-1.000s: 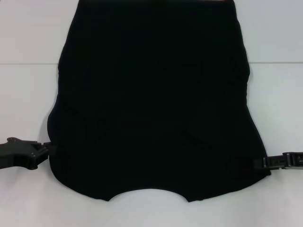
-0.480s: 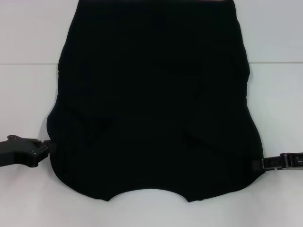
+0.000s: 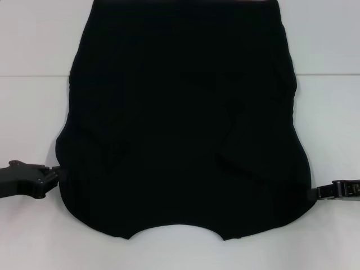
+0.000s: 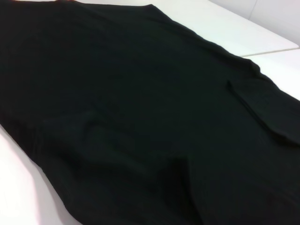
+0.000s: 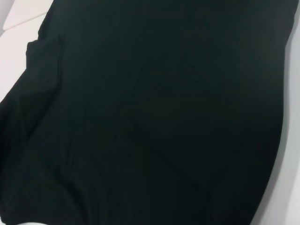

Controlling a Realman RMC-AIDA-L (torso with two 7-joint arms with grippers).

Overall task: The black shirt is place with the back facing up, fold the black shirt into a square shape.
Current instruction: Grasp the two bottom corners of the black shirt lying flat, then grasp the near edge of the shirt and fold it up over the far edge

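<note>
Surface: plain white bench point(image 3: 34, 112), matte, fills the head view on the left, right and near sides. Pale grey wall or floor visible past the bench's edge in the wrist views; no window or other furniture visible in any view.

Seam: one thin straight line point(image 3: 34, 76) crosses the bench from left to right in its far half; it shows on the left side and again on the right side point(image 3: 329, 74) at the same level. Bench looks slightly lighter on the far side of the line.

Left wrist view: the same white top point(image 4: 262, 28), with a seam point(image 4: 272, 50) running across it.

Lighting: even, diffuse. Only soft shadows; no glare spots on the bench.
</note>
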